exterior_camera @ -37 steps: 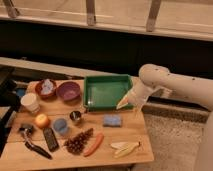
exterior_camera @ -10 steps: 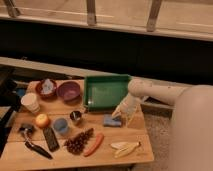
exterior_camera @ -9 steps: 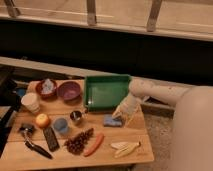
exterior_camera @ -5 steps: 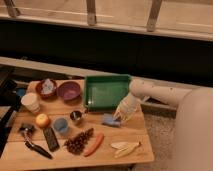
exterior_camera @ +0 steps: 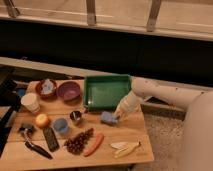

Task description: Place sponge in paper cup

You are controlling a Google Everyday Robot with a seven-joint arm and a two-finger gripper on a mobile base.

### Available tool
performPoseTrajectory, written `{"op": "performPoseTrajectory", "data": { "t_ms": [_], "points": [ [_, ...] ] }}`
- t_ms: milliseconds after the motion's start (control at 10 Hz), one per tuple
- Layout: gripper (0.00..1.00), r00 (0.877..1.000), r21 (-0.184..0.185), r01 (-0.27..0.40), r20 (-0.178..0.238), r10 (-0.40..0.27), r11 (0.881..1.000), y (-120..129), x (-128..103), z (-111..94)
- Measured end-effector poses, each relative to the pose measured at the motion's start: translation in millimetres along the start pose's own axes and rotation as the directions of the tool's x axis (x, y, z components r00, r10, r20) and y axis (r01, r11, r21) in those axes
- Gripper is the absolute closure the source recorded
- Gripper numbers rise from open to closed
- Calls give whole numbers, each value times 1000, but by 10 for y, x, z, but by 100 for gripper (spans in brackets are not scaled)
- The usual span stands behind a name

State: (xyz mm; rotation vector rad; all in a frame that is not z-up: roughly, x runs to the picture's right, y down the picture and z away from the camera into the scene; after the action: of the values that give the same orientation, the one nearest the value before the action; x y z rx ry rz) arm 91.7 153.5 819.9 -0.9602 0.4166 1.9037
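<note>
The light-blue sponge [exterior_camera: 106,118] hangs tilted just over the wooden table [exterior_camera: 130,131], just in front of the green tray. My gripper [exterior_camera: 117,116] comes down from the right on a white arm and is shut on the sponge's right end. The sponge is just lifted off the tabletop. The cream paper cup [exterior_camera: 31,102] stands upright near the table's left edge, far from the gripper.
A green tray [exterior_camera: 107,80] sits behind the sponge. A purple bowl [exterior_camera: 68,91] and a brown bowl [exterior_camera: 47,88] stand at the back left. A metal cup [exterior_camera: 76,117], blue cup [exterior_camera: 61,126], orange fruit [exterior_camera: 42,120], grapes [exterior_camera: 79,141], carrot [exterior_camera: 93,144] and banana [exterior_camera: 125,148] fill the front.
The arm came down from above the tray's right corner to the sponge. Over the last second the gripper closed on the sponge's right end, and the sponge shifted slightly left.
</note>
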Motion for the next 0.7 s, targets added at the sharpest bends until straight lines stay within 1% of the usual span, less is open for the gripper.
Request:
{"op": "performPoseTrajectory", "data": {
  "t_ms": [200, 400, 500, 600, 700],
  "points": [
    [100, 999, 5, 12, 49, -13, 1000, 81, 40, -277],
    [100, 994, 34, 23, 108, -26, 999, 175, 76, -657],
    [100, 991, 49, 25, 133, -32, 998, 215, 87, -815],
    [100, 983, 65, 27, 178, -38, 998, 268, 66, -1026],
    [100, 971, 79, 30, 234, -48, 996, 331, -29, -1256]
  ]
}}
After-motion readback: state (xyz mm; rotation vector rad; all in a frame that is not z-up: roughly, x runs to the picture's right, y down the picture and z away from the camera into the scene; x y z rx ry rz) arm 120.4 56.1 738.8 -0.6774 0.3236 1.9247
